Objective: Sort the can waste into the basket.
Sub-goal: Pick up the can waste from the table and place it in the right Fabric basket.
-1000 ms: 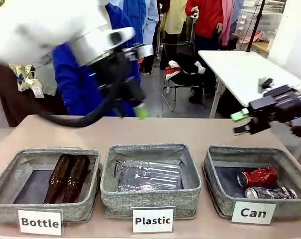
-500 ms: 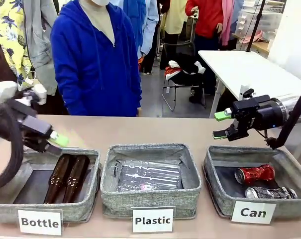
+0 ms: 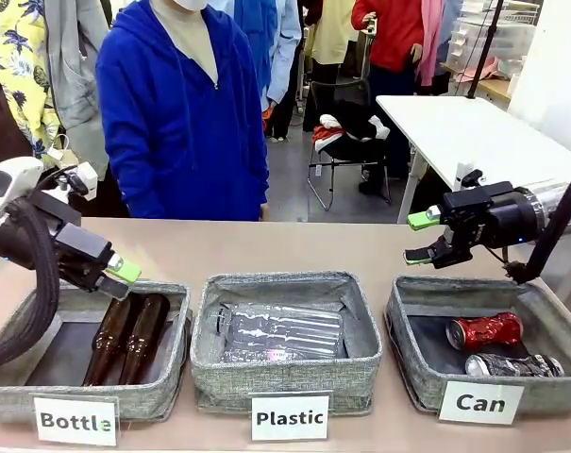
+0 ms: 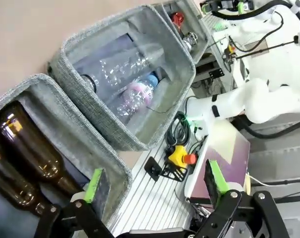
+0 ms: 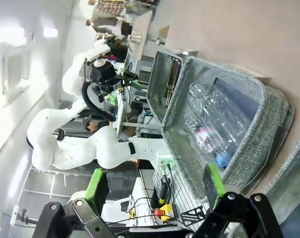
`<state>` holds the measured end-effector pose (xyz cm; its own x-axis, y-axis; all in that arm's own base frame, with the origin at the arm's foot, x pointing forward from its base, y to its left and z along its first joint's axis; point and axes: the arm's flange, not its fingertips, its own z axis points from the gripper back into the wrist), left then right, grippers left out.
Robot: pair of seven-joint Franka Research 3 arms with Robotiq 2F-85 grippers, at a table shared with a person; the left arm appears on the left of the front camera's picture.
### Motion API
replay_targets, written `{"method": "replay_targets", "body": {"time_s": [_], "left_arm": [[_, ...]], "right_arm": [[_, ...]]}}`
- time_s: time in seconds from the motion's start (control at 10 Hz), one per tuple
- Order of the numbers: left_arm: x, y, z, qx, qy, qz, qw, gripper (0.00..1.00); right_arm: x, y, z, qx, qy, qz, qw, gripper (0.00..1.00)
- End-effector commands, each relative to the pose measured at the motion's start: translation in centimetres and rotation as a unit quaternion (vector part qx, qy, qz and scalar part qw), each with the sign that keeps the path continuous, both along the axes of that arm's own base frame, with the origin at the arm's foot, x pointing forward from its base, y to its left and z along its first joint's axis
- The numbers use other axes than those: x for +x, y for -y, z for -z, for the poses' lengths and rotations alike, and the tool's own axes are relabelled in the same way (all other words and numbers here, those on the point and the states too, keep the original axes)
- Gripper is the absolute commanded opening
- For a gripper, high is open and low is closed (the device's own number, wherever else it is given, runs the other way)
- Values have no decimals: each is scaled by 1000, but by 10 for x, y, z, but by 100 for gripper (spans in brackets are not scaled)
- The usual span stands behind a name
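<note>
Both cans [image 3: 493, 345] lie inside the Can basket [image 3: 408, 326], below the right tool [image 3: 424, 237], whose fingers are apart and empty.

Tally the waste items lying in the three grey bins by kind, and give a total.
Brown glass bottles in the "Bottle" bin: 2
Clear plastic bottles in the "Plastic" bin: at least 2; they overlap, so the exact number is hard to tell
Metal drink cans in the "Can" bin: 2, one crushed red can and one silver can with dark print
Total: at least 6
</note>
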<state>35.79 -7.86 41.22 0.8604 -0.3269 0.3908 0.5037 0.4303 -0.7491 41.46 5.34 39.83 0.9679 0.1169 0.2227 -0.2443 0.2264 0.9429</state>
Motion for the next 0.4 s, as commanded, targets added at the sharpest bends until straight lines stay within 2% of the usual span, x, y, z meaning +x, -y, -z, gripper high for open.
{"method": "replay_targets", "body": {"time_s": [0.0, 0.3], "left_arm": [[1, -9, -6, 3, -5, -2, 1000, 100], [1, -9, -6, 3, -5, -2, 1000, 100]], "right_arm": [[0, -2, -3, -4, 6, -2, 1000, 100], [0, -2, -3, -4, 6, -2, 1000, 100]]}}
